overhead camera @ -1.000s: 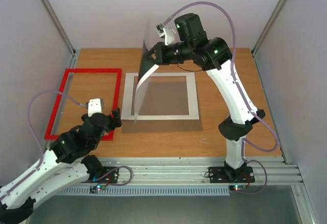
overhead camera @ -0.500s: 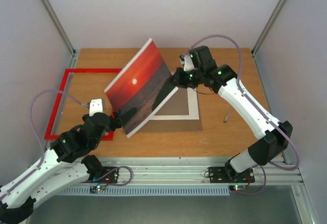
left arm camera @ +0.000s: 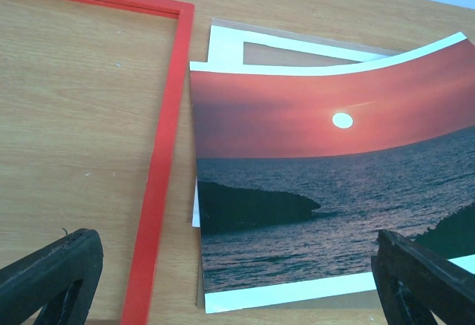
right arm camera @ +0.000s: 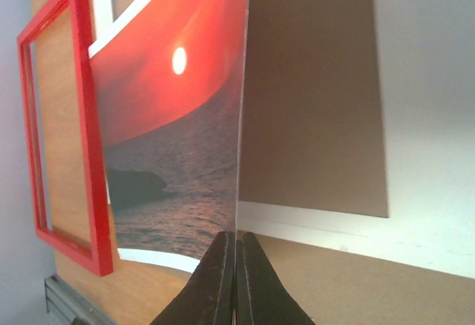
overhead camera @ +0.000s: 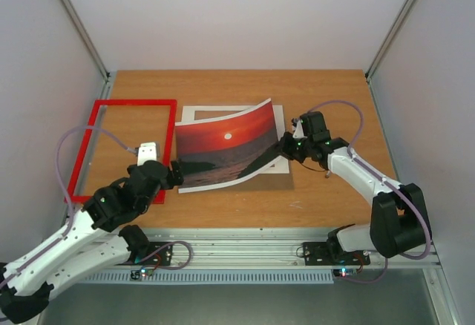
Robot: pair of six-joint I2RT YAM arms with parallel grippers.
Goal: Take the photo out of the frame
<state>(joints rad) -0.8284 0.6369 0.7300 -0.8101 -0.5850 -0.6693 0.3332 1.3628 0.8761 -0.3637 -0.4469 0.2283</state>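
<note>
The photo (overhead camera: 223, 149), a sunset print with a white edge, lies face up over the white mat (overhead camera: 280, 128), its right edge curled upward. My right gripper (overhead camera: 285, 147) is shut on that raised right edge; in the right wrist view the fingers (right arm camera: 223, 280) pinch the sheet edge-on, the photo (right arm camera: 174, 117) bending away to the left. The red frame (overhead camera: 133, 103) lies empty on the table left of the photo. My left gripper (overhead camera: 172, 175) is open and empty, hovering over the photo's near left corner (left arm camera: 297, 169) and the frame's right bar (left arm camera: 159, 176).
A brown board (overhead camera: 252, 182) shows under the mat along its near edge and through the mat window (right arm camera: 312, 102). Grey walls and metal posts enclose the wooden table (overhead camera: 326, 87). An aluminium rail (overhead camera: 245, 247) runs along the near edge.
My right gripper has come down and toward the near right, bringing the photo from held high and tilted to lying face up over the mat. The left arm has barely moved.
</note>
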